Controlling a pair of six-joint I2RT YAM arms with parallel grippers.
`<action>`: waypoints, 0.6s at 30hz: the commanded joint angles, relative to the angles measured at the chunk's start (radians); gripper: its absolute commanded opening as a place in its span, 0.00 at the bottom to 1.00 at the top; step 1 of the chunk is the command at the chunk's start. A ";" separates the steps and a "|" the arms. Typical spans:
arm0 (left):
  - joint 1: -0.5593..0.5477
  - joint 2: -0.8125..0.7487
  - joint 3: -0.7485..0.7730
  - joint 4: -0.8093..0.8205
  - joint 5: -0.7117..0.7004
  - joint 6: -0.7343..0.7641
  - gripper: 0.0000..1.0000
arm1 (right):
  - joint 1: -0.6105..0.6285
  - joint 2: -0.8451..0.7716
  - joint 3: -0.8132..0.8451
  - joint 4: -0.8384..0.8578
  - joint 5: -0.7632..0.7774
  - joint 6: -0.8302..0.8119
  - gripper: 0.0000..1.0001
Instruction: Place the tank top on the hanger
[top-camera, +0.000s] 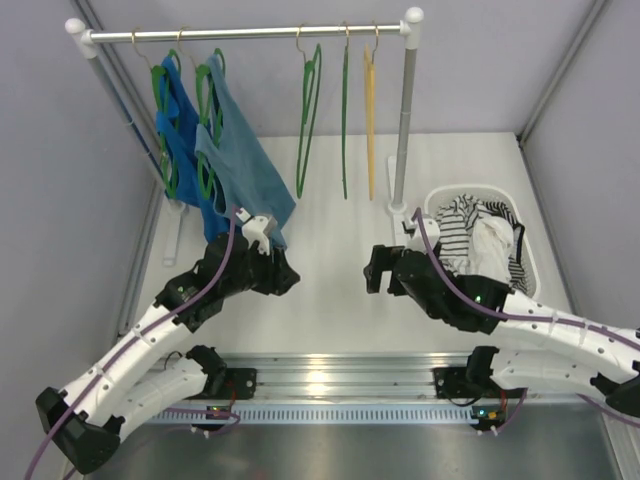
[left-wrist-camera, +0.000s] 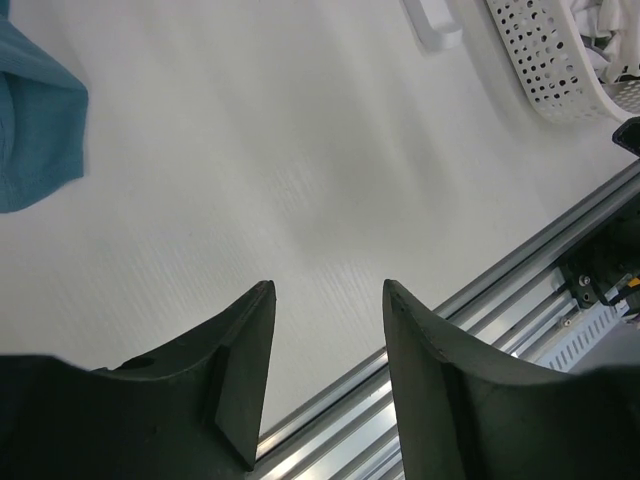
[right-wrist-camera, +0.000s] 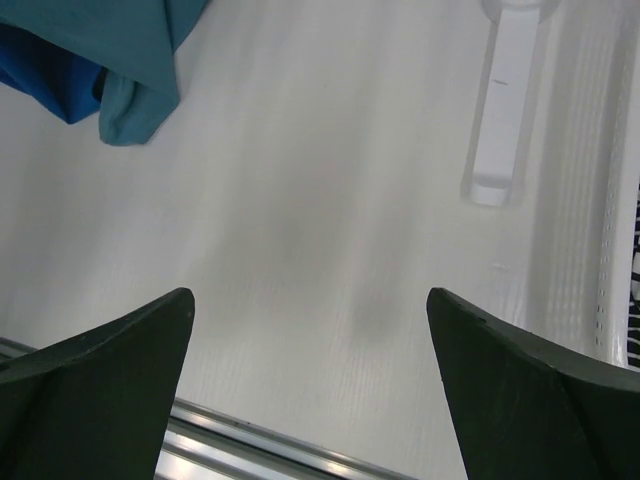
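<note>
The white tank top (top-camera: 492, 246) lies crumpled in the white basket (top-camera: 530, 262) at the right, beside a black-and-white striped garment (top-camera: 455, 225). Two bare green hangers (top-camera: 308, 110) hang from the rail (top-camera: 250, 33) at the back. My left gripper (top-camera: 286, 272) is open and empty, well above the table left of centre; its jaws stand apart in the left wrist view (left-wrist-camera: 328, 290). My right gripper (top-camera: 371, 270) is open wide and empty, just left of the basket; it also shows in the right wrist view (right-wrist-camera: 310, 295).
Two blue tank tops (top-camera: 215, 150) hang on green hangers at the rail's left and reach down near my left gripper. A yellow hanger (top-camera: 370, 120) hangs by the right post (top-camera: 404, 130). The rack foot (right-wrist-camera: 505, 100) lies ahead of the right gripper.
</note>
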 joint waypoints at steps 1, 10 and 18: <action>-0.004 -0.024 -0.003 0.017 -0.018 0.032 0.52 | -0.010 -0.027 0.011 0.005 0.031 0.020 1.00; -0.003 -0.004 0.008 -0.009 -0.036 0.043 0.54 | -0.144 0.034 0.105 -0.099 -0.027 -0.027 1.00; -0.003 -0.032 -0.009 -0.001 -0.019 0.046 0.57 | -0.500 0.022 0.122 -0.118 -0.154 -0.092 1.00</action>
